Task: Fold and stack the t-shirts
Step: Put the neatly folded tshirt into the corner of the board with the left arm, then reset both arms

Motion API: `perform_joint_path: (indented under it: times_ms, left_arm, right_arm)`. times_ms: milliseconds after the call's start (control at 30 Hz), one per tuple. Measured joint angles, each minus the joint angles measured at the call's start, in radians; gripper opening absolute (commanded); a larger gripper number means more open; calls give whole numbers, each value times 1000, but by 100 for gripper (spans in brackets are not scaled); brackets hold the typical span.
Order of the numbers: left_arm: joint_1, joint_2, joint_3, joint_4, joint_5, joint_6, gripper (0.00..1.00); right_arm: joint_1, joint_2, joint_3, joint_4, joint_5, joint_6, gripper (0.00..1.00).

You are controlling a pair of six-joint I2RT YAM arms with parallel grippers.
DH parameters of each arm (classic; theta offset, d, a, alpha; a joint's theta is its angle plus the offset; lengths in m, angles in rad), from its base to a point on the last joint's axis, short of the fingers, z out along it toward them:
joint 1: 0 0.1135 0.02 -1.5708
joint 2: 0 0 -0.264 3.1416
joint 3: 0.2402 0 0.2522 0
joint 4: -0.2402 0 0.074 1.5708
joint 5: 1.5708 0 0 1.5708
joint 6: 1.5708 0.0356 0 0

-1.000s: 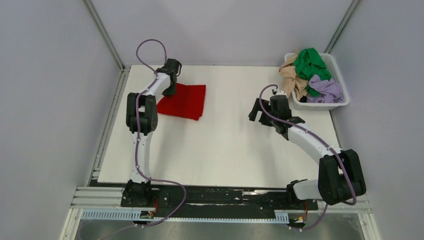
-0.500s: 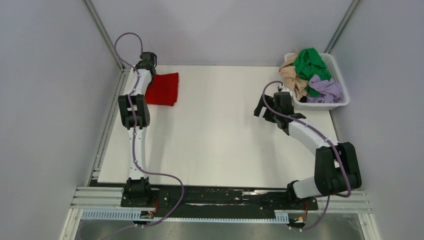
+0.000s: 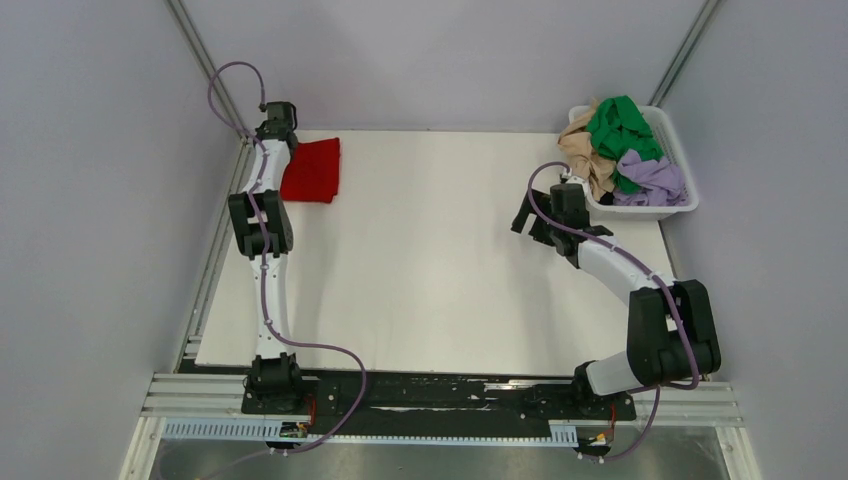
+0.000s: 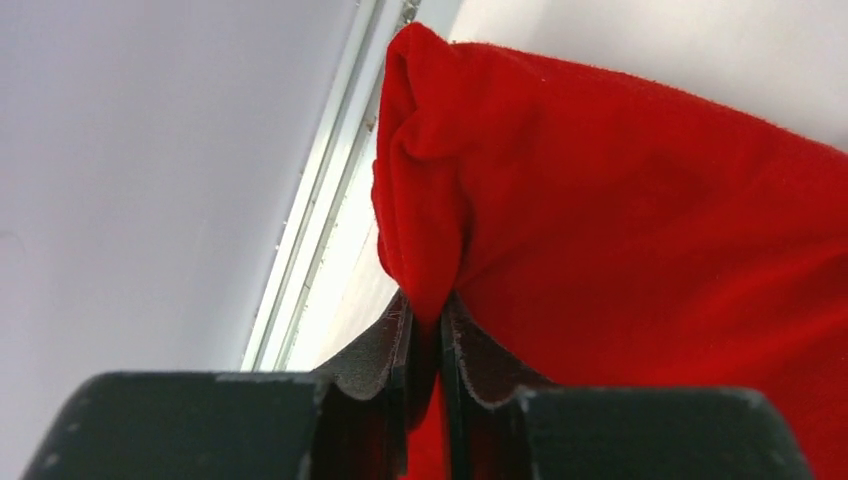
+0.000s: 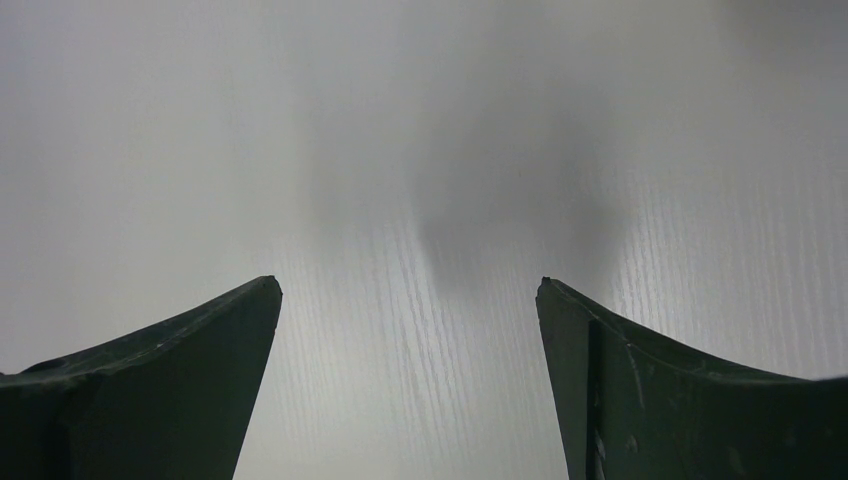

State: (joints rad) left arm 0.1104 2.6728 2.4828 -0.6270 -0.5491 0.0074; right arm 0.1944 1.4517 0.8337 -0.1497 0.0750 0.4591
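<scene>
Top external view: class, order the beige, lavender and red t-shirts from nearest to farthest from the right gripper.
1. The beige t-shirt, at the left end of the white basket, nearest the right gripper.
2. The lavender t-shirt, in the basket's near-right part.
3. The red t-shirt, far across on the left side.

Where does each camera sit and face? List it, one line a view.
Top: above and behind the bases, looking down on the table; left arm and right arm show whole.
Left wrist: looks along the left gripper, pinched on the red shirt at the table's edge.
Right wrist: looks down past the open right gripper at the table.
Shared: top and left wrist both show the red shirt.
</scene>
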Motion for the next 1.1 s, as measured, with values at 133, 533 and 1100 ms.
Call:
perform_joint_path:
  times_ms: [133,533,1100]
  left_arm:
    - [2,5,0,34,-29,26,90]
    - [-16,-151,-124,47,14,-12,100]
    - [-246,-1369,-1530,430,589,-367,100]
  right_arm:
    - [-4,0,0,2,0,0,100]
    - [-6,-20,-2,5,-16,19,100]
    - [-8,-340,-239,11,-51,79,100]
